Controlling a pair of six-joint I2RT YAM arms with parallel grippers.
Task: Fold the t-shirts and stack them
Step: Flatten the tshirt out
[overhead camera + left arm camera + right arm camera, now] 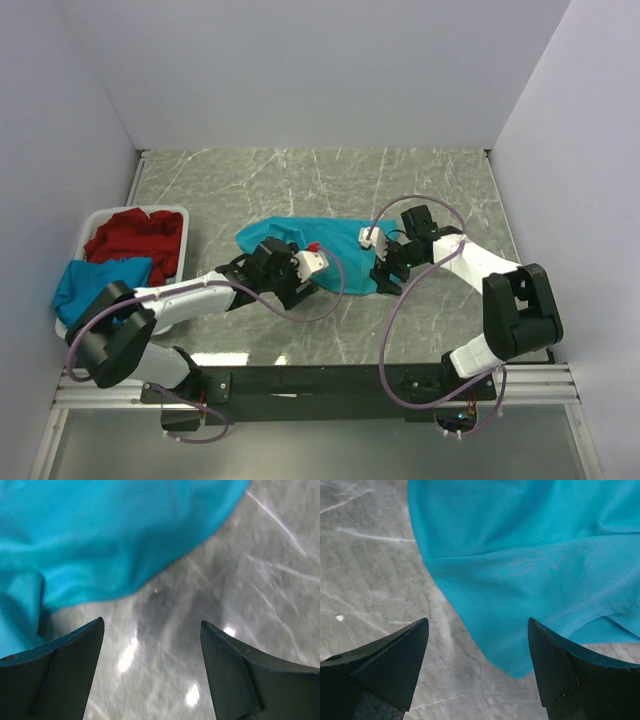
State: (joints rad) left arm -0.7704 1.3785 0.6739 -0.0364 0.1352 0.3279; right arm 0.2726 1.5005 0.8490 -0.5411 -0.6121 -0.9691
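A teal-blue t-shirt [330, 245] lies loosely spread on the marble table between the two arms. My left gripper [292, 285] is open at its left front edge; in the left wrist view the shirt [100, 535] fills the upper left and bare table shows between the fingers [75, 655]. My right gripper [392, 262] is open at the shirt's right front edge; in the right wrist view a corner of the shirt [530, 580] hangs down between the open fingers [555, 665]. A red t-shirt [135, 240] and another teal-blue one [95, 280] lie in the basket.
The white plastic basket [182, 215] stands at the left edge of the table. Grey walls close in the left, back and right sides. A black rail [330, 382] runs along the near edge by the arm bases.
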